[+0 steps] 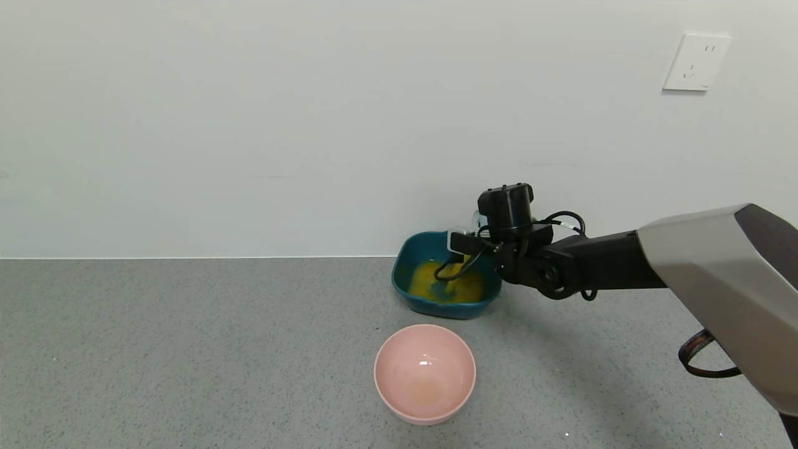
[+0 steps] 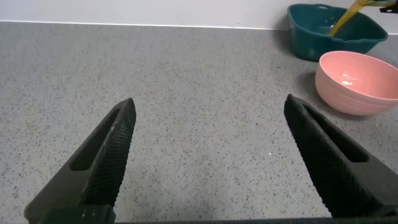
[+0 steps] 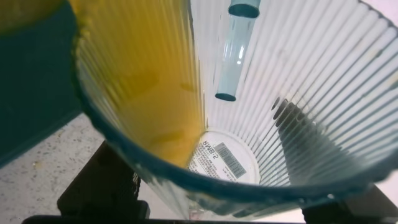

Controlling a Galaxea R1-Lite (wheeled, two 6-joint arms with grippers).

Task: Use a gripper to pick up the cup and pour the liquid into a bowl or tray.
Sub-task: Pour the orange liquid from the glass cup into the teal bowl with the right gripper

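In the head view, the grey speckled countertop (image 1: 187,349) fills the left and lower part of the frame, with the plain pale wall (image 1: 249,125) above it. Low and just right of centre sits the round glossy pink bowl (image 1: 425,373), upright and apart from the other dish. Directly above it in the frame, against the wall line, is the dark teal rounded-square deep dish (image 1: 408,249), with opaque orange-yellow liquid (image 1: 424,284) pooled across its floor.

The right gripper (image 1: 464,244) — black, cabled, on a black and grey arm reaching in from the right edge — hangs over the dish's upper right rim. Its fingers are closed on the small translucent pale blue-green ribbed cup (image 3: 261,112), tipped over hard; in the right wrist view the liquid runs along the cup's lower inner wall to the lip, and a barcode label shows through its base. A white wall socket (image 1: 696,62) sits at upper right.

In the left wrist view, the left gripper (image 2: 208,158) hovers above bare countertop, its two black ribbed fingers (image 2: 112,155) spread wide with nothing between them — the pink bowl and teal dish lie at upper right, a thin orange stream (image 2: 345,18) falling into the dish.
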